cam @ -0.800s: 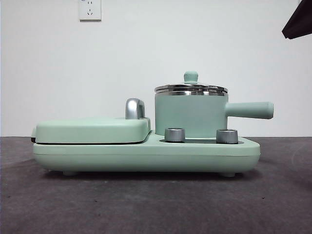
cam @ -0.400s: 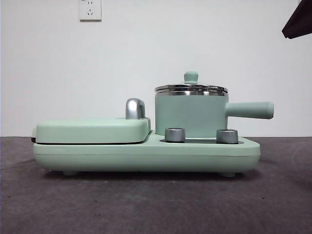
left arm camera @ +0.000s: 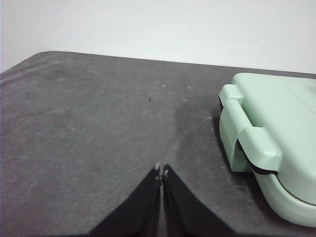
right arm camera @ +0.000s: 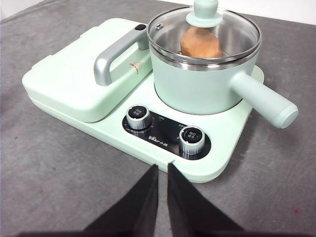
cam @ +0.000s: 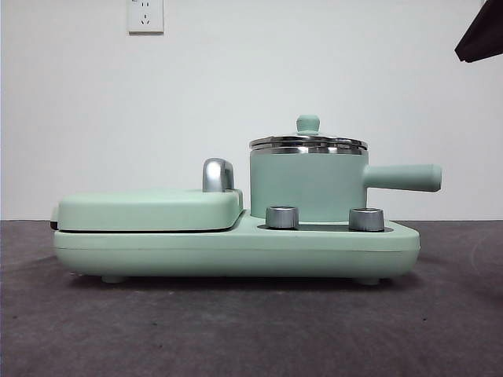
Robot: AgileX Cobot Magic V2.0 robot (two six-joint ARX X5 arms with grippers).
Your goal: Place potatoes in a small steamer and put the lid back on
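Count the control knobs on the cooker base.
2. Both sit on the black panel in front of the steamer: one knob nearer the grill plate, the other knob toward the steamer's handle side.

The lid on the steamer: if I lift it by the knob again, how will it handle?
The lid is clear glass in a steel rim, so probably rigid, fairly heavy for its size and breakable if dropped. Its knob is small, smooth and rounded, so it may slip in a hand. It sits level on the steamer.
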